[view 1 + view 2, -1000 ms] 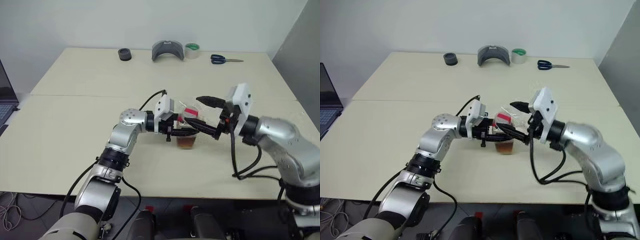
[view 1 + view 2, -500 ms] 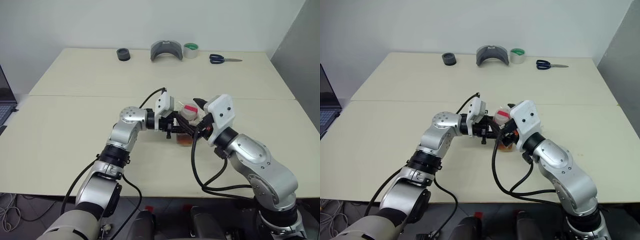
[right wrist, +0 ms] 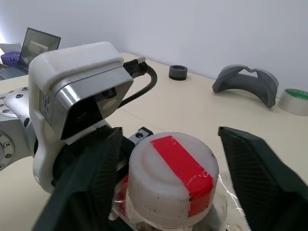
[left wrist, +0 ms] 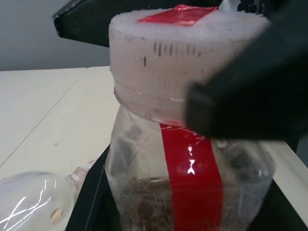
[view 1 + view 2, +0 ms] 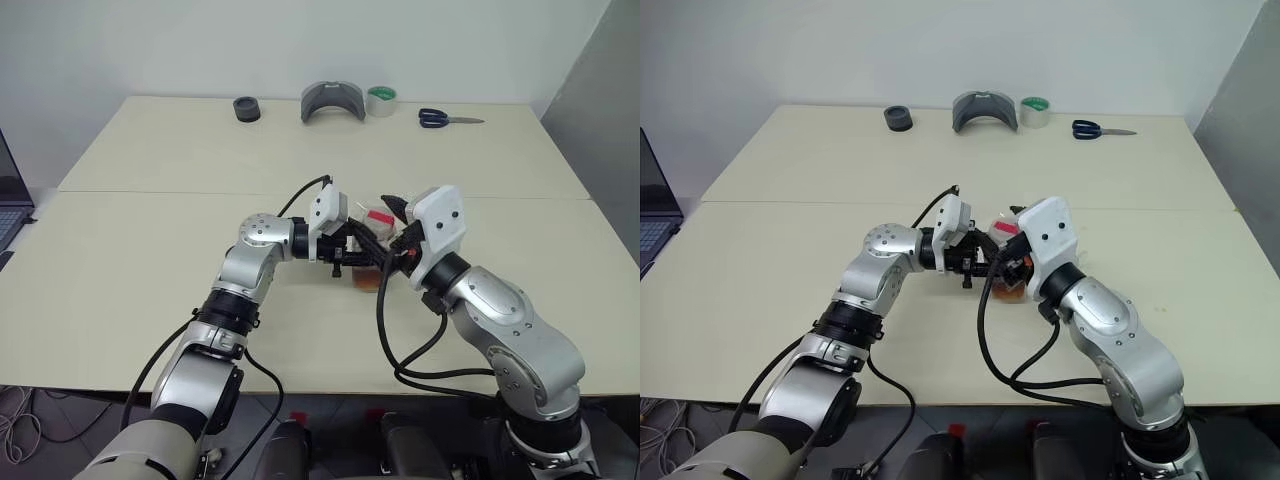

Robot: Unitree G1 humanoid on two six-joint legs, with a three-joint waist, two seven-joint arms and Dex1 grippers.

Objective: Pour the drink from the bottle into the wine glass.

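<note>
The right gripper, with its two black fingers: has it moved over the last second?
Yes. The right gripper has swung left, toward the clear plastic bottle with its white cap, measured against the blue-handled scissors, which stayed put.

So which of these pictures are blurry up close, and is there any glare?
Left wrist view: the black fingers near the lens are soft, and glare streaks the bottle on its red label strip. Right wrist view: the cap is sharp, the near black fingers soft. Head views: even light, no strong glare on the table.
</note>
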